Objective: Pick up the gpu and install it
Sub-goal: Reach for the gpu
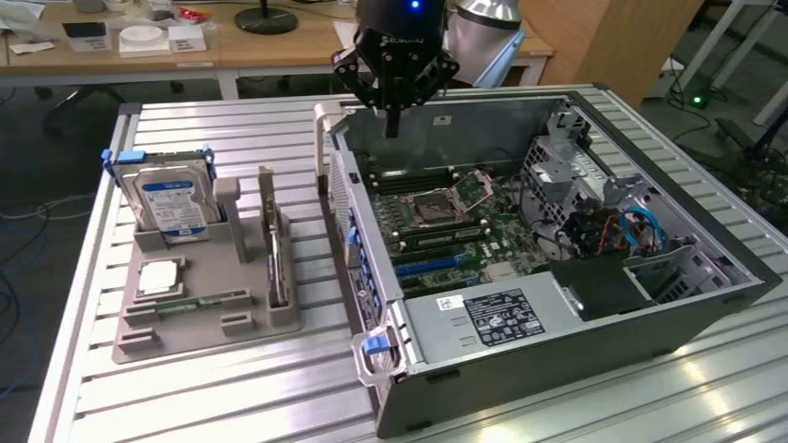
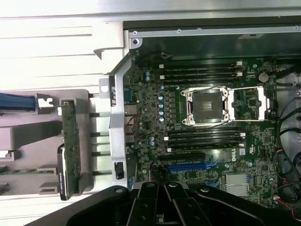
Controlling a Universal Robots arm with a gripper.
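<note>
Gpu (image 1: 273,249) upright in holder (image 1: 229,266), well apart frm closed pincer (image 1: 394,122).

Gripper (image 2: 163,189) hangs over the open computer case (image 2: 211,32), jaws pressed together, well above the motherboard (image 2: 150,122) near the far case wall. The metal-framed CPU socket (image 2: 207,107) sits between two banks of black memory slots. Outside the case wall, the gpu (image 2: 71,148) stands edge-on in the grey holder (image 2: 28,134) on the slatted counter (image 2: 51,52), well apart from the gripper.

One gpu (image 1: 272,254); one hard drive (image 1: 172,200); one tray (image 1: 221,266); one computer case (image 1: 493,125).
</note>
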